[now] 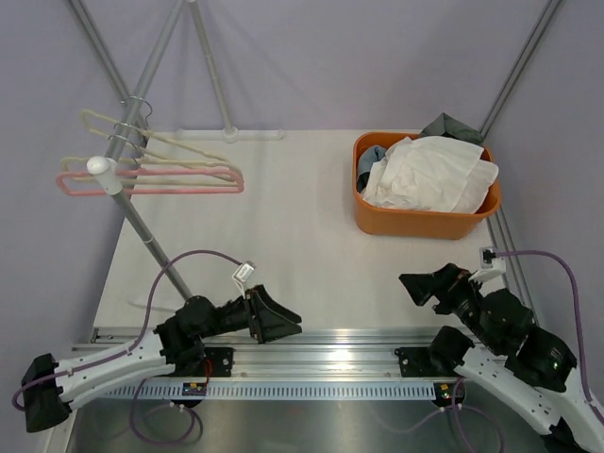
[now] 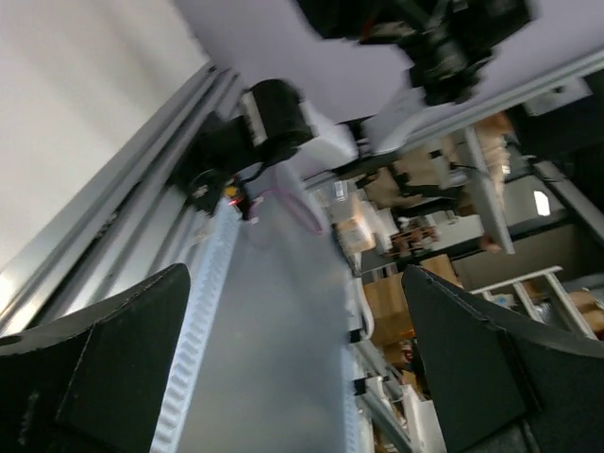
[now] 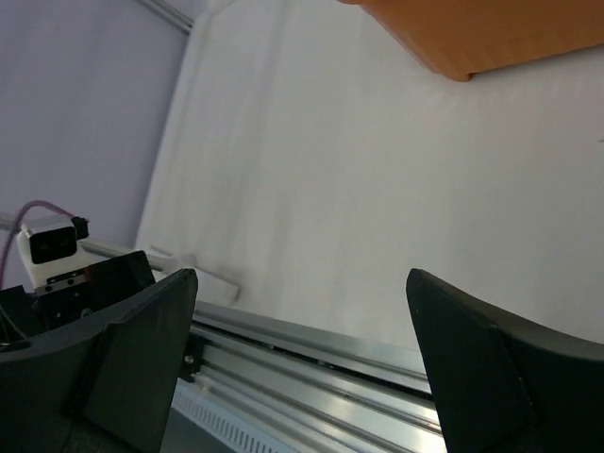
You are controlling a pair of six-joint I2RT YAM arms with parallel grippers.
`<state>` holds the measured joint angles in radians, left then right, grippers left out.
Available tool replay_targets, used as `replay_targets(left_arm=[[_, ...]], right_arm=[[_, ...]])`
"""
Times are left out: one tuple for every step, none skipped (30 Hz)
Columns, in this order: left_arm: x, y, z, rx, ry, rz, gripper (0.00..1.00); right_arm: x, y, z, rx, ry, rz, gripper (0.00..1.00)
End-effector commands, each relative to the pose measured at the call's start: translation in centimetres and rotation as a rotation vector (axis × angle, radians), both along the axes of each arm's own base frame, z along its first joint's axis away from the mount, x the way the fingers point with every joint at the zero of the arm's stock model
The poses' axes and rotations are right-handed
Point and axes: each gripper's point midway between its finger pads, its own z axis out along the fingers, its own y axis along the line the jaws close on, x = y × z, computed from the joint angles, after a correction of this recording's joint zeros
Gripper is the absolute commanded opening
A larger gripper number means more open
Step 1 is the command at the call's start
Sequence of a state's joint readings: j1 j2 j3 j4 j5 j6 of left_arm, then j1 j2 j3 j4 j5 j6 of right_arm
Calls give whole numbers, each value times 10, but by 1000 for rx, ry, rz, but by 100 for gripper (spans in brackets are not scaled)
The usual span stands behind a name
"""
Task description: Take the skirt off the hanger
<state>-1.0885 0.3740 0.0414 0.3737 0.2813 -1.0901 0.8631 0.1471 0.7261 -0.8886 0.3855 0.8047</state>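
Note:
A pink hanger [image 1: 160, 188] and two cream hangers [image 1: 175, 143] hang bare on a slanted grey rail [image 1: 142, 222] at the left. A crumpled white garment [image 1: 429, 175] lies in the orange basket [image 1: 415, 225] at the back right; I cannot tell whether it is the skirt. My left gripper [image 1: 286, 326] is held well up over the metal rail at the near edge, open and empty [image 2: 294, 283]. On the right, the other gripper [image 1: 413, 287] hovers near the table's front edge, also open with nothing between its fingers [image 3: 302, 283].
Grey-blue cloth [image 1: 451, 127] sits behind the white garment in the basket. The basket's orange corner [image 3: 491, 38] shows in the right wrist view. Frame poles [image 1: 212, 75] rise at the back. A purple cable [image 1: 189, 260] loops over the left arm.

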Motion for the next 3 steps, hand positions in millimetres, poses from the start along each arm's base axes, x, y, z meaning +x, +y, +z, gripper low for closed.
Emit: replay_targets(left_arm=[[-21, 12, 36, -262, -25, -86, 99], [-26, 18, 44, -325, -52, -106, 99], [-31, 21, 49, -359, -63, -124, 99]], right_arm=[[-14, 15, 3, 198, 11, 64, 99], [-18, 18, 3, 218, 9, 91, 99], [-21, 20, 5, 244, -6, 114, 99]])
